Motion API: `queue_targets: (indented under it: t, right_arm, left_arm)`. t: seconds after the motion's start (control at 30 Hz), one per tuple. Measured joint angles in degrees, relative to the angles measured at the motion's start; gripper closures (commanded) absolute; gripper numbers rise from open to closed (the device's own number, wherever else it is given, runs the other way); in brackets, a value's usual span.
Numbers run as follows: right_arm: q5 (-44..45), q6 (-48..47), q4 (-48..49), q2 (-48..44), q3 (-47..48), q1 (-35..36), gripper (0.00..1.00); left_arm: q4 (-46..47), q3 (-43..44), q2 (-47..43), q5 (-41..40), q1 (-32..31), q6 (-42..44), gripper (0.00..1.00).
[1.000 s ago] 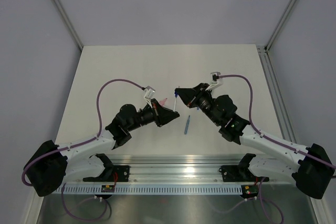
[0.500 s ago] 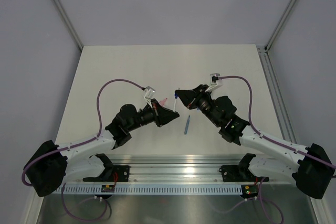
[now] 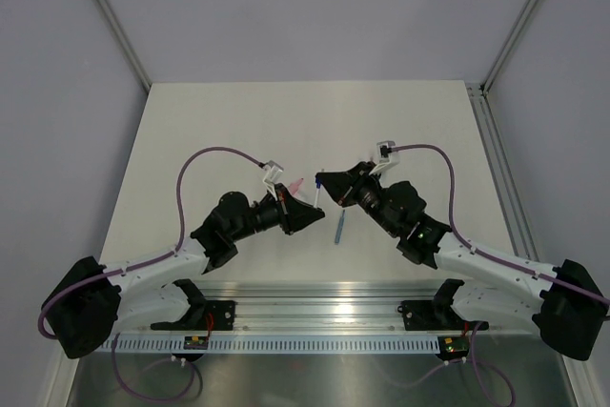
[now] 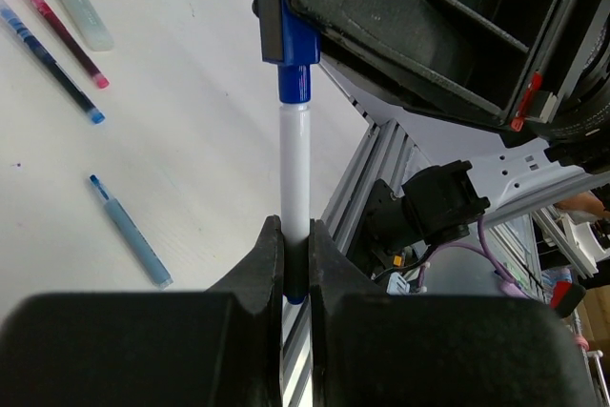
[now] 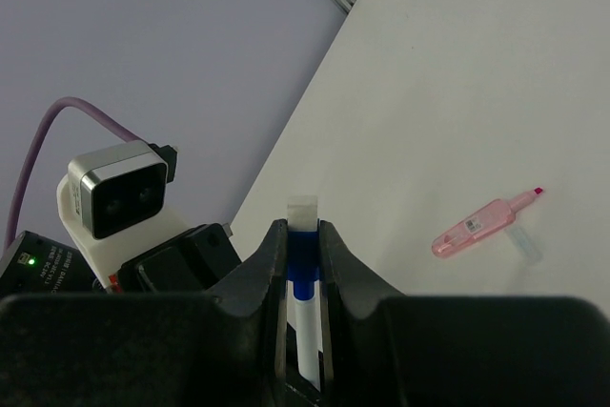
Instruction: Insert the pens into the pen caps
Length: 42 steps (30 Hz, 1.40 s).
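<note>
The right arm has been drawing in toward the left, so both grippers are now meeting almost tip to tip above the middle of the table (image 3: 238, 121). The left gripper (image 4: 295, 256) is pinching the white pen (image 4: 294, 159) near its tail, with its fingers nearly touching. The right gripper (image 5: 303, 240) is clamping the blue cap (image 5: 302, 254) between narrowly parted fingers. The pen's blue collar is just reaching the cap's mouth. The pen is probably light, stiff and slick. Holding it so far back is likely letting it pivot, so the push should be running straight along the barrel.
</note>
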Motion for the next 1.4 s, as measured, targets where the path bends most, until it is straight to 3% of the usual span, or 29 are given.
queue_targets:
  t: [0.3,0.73,1.1,1.4]
  right_arm:
    - [0.61,1.60,1.29,-0.72,-2.75,1.01,1.00]
    - [4.68,5.84,8.11,5.42,-6.99,5.79,1.00]
    - [14.25,8.55,13.11,13.97,-7.52,12.63,1.00]
    - [23.02,8.92,9.09,16.50,-4.98,17.97,1.00]
  left_arm:
    - [-1.88,-0.72,-0.50,0.39,-0.44,0.22,1.00]
    - [-11.23,-3.39,-4.20,-0.13,-0.52,2.05,1.00]
    - [-15.63,-6.99,-6.64,2.93,2.27,1.16,1.00]
    - [-19.96,-7.50,-8.46,3.43,2.36,1.14,1.00]
